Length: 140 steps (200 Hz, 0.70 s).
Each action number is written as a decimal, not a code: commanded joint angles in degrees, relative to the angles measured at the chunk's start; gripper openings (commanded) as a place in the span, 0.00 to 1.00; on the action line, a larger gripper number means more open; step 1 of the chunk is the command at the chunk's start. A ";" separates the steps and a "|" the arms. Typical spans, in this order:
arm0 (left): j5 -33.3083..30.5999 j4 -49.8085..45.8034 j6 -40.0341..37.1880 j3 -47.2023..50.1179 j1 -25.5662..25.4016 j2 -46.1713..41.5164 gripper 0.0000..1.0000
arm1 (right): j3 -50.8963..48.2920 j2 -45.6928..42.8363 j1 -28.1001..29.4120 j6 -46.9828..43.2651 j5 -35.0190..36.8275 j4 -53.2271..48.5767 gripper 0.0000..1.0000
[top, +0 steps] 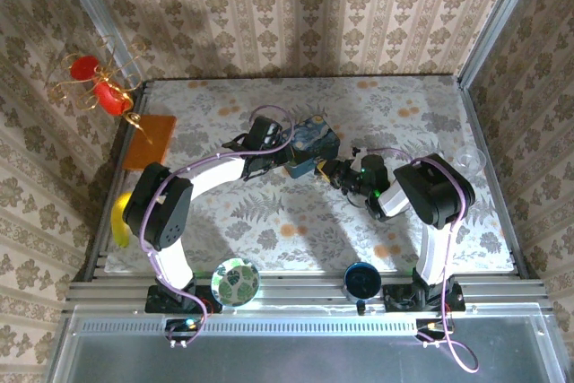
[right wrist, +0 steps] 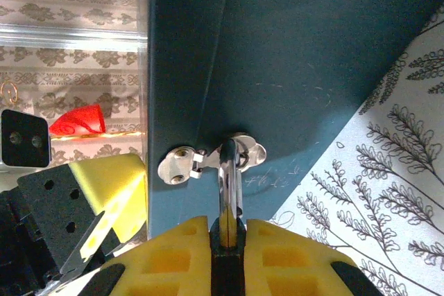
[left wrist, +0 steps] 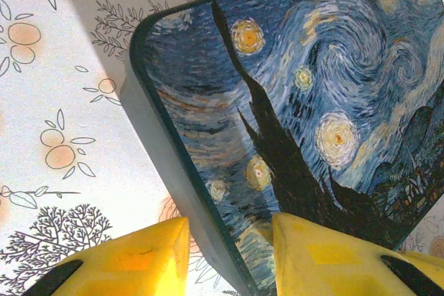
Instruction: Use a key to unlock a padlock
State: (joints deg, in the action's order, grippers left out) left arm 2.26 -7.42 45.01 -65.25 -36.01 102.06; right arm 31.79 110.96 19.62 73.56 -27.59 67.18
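Right pincer (right wrist: pixel 227 230): pinched down on the padlock. From where I stand its two yellow fingers (right wrist: pixel 173 258) leave only a thin dark slot, and the metal is gripped in that slot.
Padlock (right wrist: pixel 231 175): silver, seen edge-on. It rises from between the right fingers up to the hasp, with its shackle loop hooked through the staple there.
Hasp (right wrist: pixel 182 162): a small bright plate with screws, fixed on the dark side wall of the blue tin, close to one vertical corner.
Left pincer (left wrist: pixel 229 258): straddles a corner of the tin and stands part open around it. One yellow finger lies over the painted lid and the other sits outside the wall, neither tight against it.
Blue tin (top: pixel 312 145): sits on the table between the two arms, lid up, painted with swirling stars and a dark cypress.
Table (top: pixel 269 221): covered in a pale floral cloth.
Near edge: a green-patterned glass bowl (top: pixel 236 282) and a blue cup (top: pixel 361 280) stand by the arm bases.
Far sides: an orange board (top: pixel 148 139) lies at the left and a clear cup (top: pixel 468 161) stands at the right, both well apart from the tin.
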 commanded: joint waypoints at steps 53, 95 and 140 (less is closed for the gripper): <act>-3.67 -9.88 -1.33 3.64 2.17 2.29 0.34 | 2.84 -3.03 -1.61 3.61 -9.48 4.14 0.03; -4.09 -9.87 -1.86 3.52 2.70 1.56 0.34 | 1.05 -5.01 -1.76 -0.99 -10.25 -5.26 0.12; -4.11 -9.89 -2.04 3.36 2.79 1.31 0.34 | 1.07 -5.23 -1.85 -2.19 -9.77 -6.84 0.23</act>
State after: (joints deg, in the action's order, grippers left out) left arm 2.50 -7.53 44.77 -64.86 -34.72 101.51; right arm 33.01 108.22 18.46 73.69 -36.36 59.83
